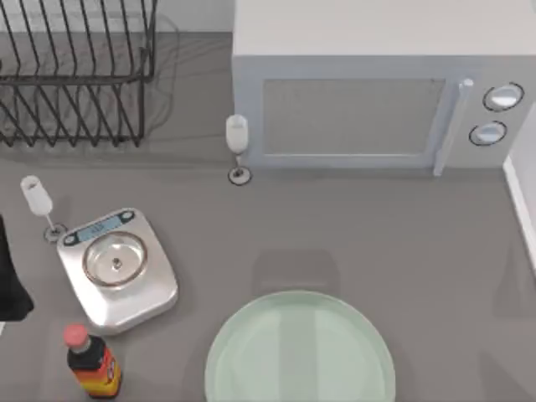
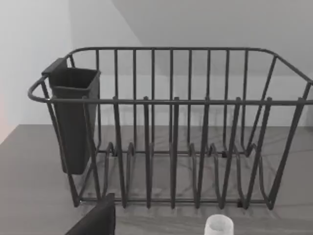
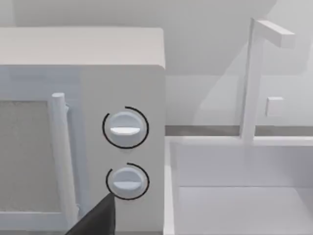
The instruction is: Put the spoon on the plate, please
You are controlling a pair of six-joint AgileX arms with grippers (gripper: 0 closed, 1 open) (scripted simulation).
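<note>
Top view puts the plate [image 1: 251, 360] at the bottom centre of the frame, bare, with the scale [image 1: 117, 268] to its left. I cannot tell where the spoon lies, so find it before you commit an arm. The dish rack [image 2: 171, 127] and its dark cutlery cup [image 2: 73, 117], which the left wrist view shows in full, seem worth checking. Grip the spoon by its thin handle and lay it flat mid-plate. The right wrist view adds the microwave [image 3: 83, 122] dials and a sink [image 3: 234, 196] beside them. The left gripper [image 2: 95, 221] faces the rack and the right gripper [image 3: 95, 220] faces the microwave; whether their jaws are apart or together I cannot tell.
</note>
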